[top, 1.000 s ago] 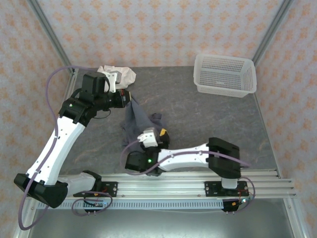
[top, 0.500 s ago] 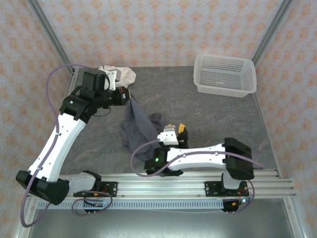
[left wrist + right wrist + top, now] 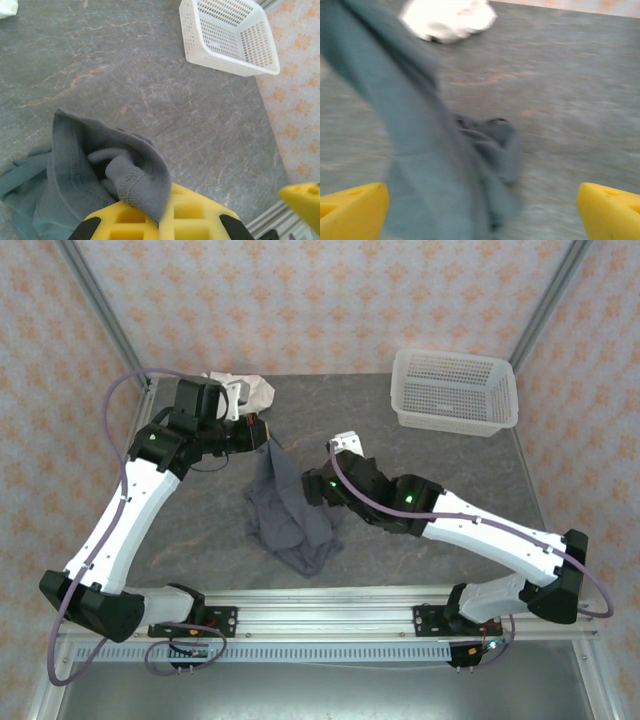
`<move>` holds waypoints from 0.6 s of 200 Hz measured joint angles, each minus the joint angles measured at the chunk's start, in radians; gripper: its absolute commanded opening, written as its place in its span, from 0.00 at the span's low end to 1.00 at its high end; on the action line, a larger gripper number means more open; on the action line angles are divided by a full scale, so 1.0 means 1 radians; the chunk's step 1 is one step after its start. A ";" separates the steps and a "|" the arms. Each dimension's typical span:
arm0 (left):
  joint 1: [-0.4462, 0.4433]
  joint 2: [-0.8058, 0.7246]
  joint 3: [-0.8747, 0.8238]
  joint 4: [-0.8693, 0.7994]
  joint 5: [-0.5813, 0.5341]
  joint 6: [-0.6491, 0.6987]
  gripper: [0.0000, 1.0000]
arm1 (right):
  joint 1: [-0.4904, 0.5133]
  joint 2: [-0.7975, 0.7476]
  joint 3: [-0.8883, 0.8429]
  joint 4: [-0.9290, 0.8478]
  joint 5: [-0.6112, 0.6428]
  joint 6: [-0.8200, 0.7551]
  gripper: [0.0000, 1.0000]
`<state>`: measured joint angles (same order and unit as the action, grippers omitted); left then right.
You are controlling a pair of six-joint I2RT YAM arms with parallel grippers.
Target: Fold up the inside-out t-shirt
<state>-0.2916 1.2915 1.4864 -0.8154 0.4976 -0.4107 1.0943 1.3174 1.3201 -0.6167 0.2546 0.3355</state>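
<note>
The inside-out t-shirt (image 3: 290, 520) is a slate-grey bunch. Its top corner is lifted and its lower part lies crumpled on the table near the front rail. My left gripper (image 3: 263, 437) is shut on that top corner. In the left wrist view its yellow fingers (image 3: 125, 220) pinch a stitched hem of the t-shirt (image 3: 70, 165). My right gripper (image 3: 318, 486) hovers just right of the hanging cloth. In the right wrist view it (image 3: 480, 215) is wide open and holds nothing, with the blurred t-shirt (image 3: 415, 120) ahead of it.
A cream-white garment (image 3: 240, 390) lies crumpled at the back left corner. A white mesh basket (image 3: 455, 390) stands at the back right. Bare grey table (image 3: 450, 465) stretches between the shirt and the basket. The metal rail (image 3: 380, 615) runs along the front.
My right arm has swung from low by the front rail up to the table's middle, and its jaws have opened wide. My left gripper has stayed in place, still gripping the shirt.
</note>
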 measured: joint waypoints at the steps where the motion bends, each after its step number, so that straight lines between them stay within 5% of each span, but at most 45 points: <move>1: 0.000 0.003 0.005 -0.002 0.000 -0.004 0.00 | 0.001 0.001 0.000 0.003 -0.004 0.002 0.98; 47: 0.000 0.064 0.102 -0.049 0.020 -0.071 0.00 | 0.113 0.175 0.036 0.110 -0.018 0.045 1.00; 120: 0.000 0.043 0.087 -0.071 0.050 -0.152 0.00 | 0.142 0.483 0.226 0.010 0.431 -0.093 1.00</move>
<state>-0.2916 1.3342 1.5738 -0.8867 0.5476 -0.5625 1.2366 1.8000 1.5463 -0.6064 0.6857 0.2424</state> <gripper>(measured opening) 0.042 0.999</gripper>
